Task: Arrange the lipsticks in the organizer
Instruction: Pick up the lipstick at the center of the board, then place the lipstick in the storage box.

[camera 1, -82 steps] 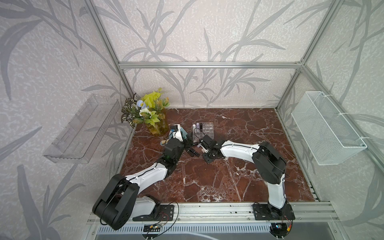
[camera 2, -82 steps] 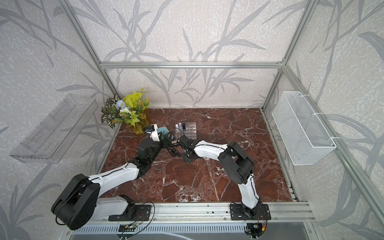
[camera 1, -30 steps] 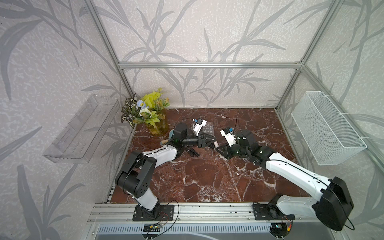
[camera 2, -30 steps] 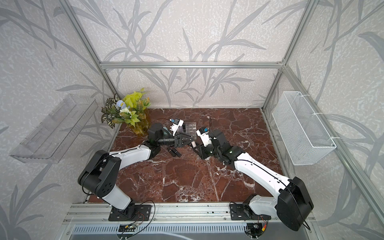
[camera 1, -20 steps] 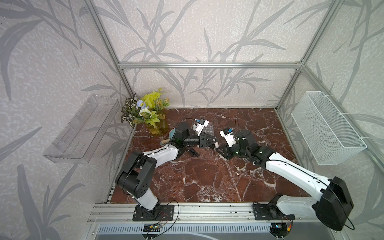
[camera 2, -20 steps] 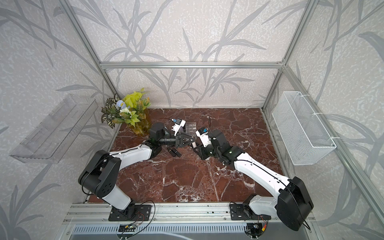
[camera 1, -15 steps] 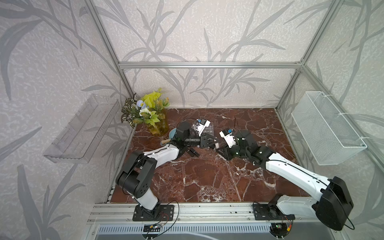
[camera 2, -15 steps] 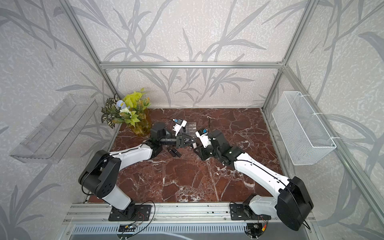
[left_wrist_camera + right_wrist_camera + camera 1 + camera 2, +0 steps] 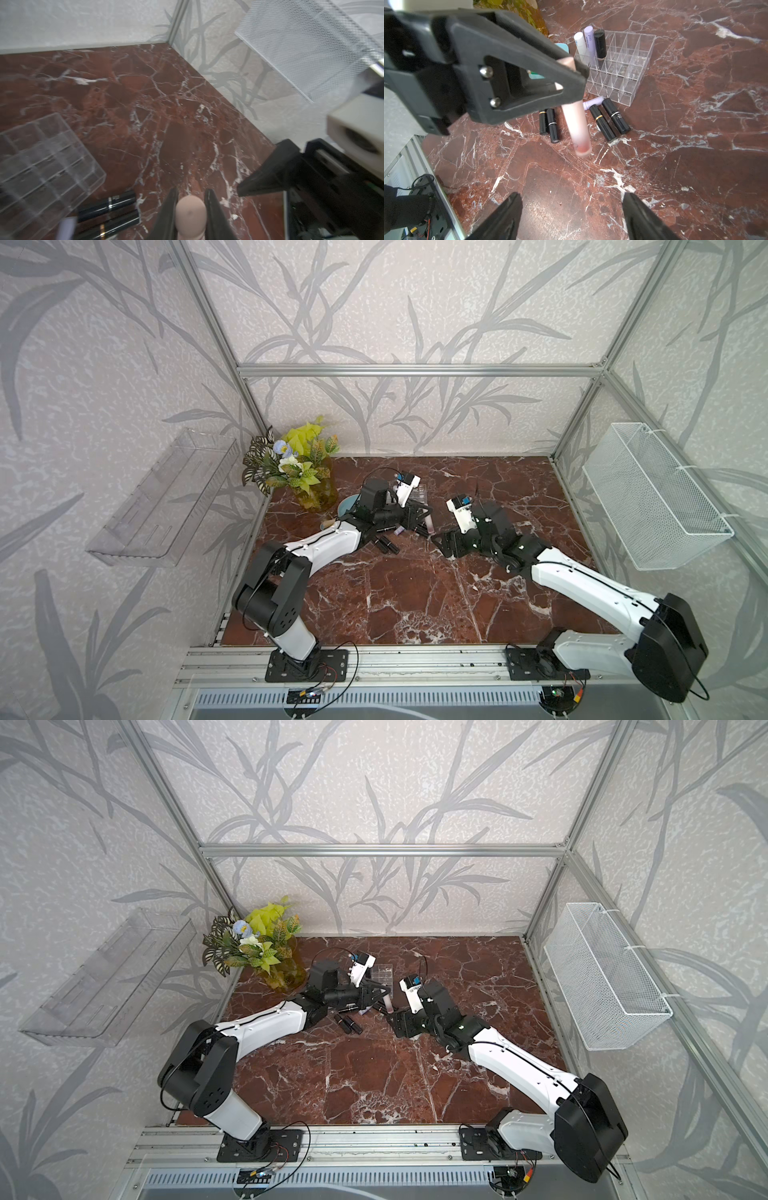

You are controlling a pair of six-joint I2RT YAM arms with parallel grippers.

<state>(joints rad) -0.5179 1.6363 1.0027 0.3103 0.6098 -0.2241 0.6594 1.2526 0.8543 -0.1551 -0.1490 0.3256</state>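
The right gripper (image 9: 572, 199), clamped on the pale pink lipstick (image 9: 577, 124) a second ago, now holds its fingers wide apart and empty just short of it, while the left gripper (image 9: 192, 194), its arm stretched high over the marble (image 9: 675, 166), pinches the tube's upper end, tilted above loose black lipsticks (image 9: 602, 124) before the organizer (image 9: 641, 62).

On the table (image 9: 415, 593), the organizer (image 9: 627, 68) sits toward the back, three lipsticks (image 9: 588, 41) upright in its corner nearest the vase (image 9: 318, 495) at back left, several more lipsticks (image 9: 616, 118) lying on the table just before it.
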